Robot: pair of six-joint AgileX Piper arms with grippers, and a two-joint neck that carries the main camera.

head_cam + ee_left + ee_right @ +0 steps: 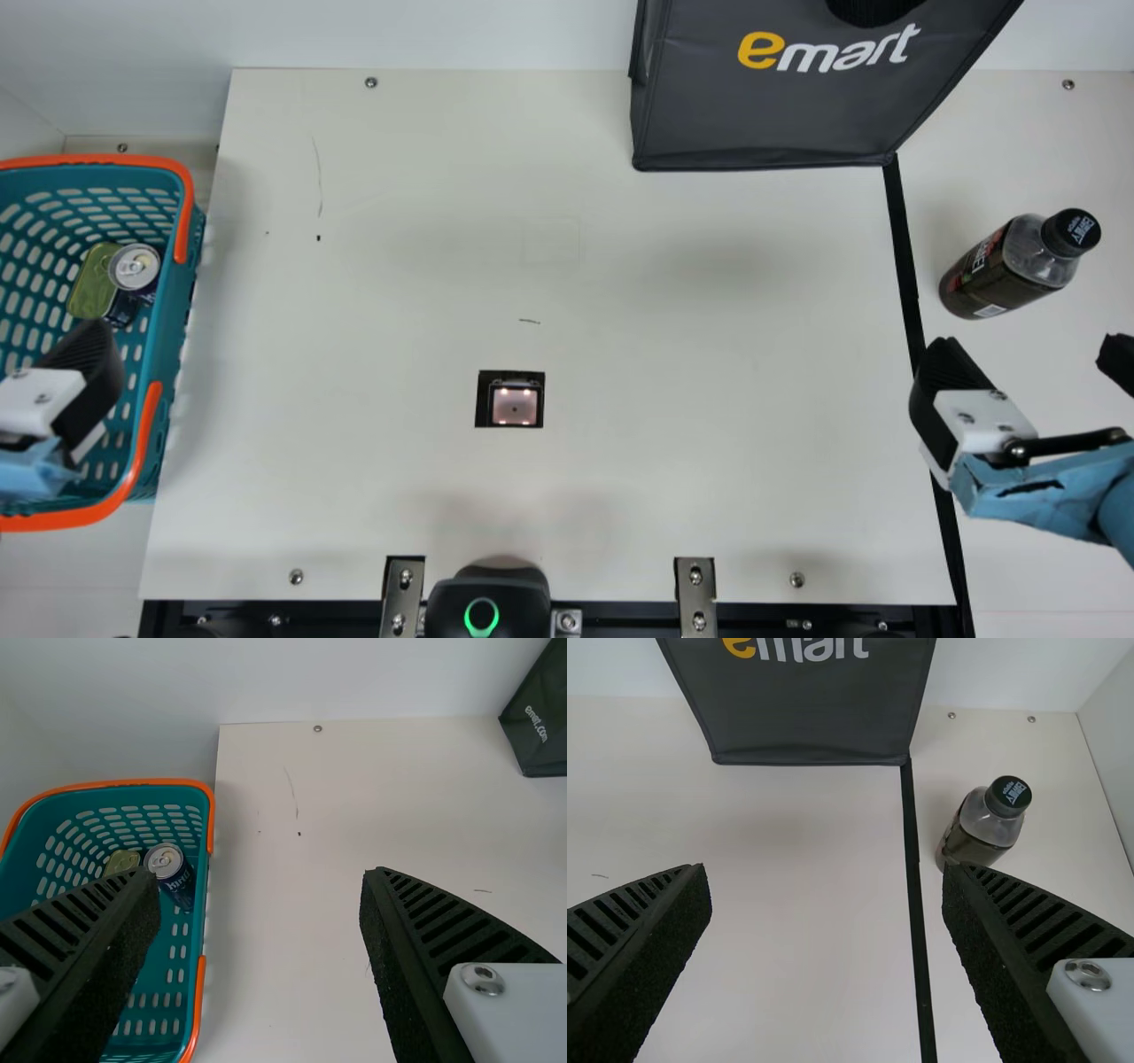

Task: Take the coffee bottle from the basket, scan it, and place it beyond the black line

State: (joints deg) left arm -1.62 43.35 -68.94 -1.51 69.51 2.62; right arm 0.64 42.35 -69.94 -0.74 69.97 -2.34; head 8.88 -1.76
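The dark coffee bottle (1005, 270) with a black cap stands on the table at the right, beyond the black line (904, 257). My right gripper (1032, 359) is open nearer the front edge, apart from the bottle. In the right wrist view the bottle (979, 833) is past one fingertip of the right gripper (827, 877), and nothing is between the fingers. My left gripper (84, 368) is over the basket (168, 354); the left wrist view shows the left gripper (257, 881) open and holding nothing. A square scanner window (515, 404) is set in the table.
A blue can (135, 268) and a green-topped tin (91, 288) lie in the basket. A dark grey bag (762, 106) stands at the back, by the black line's far end. A black device (487, 602) sits at the front edge.
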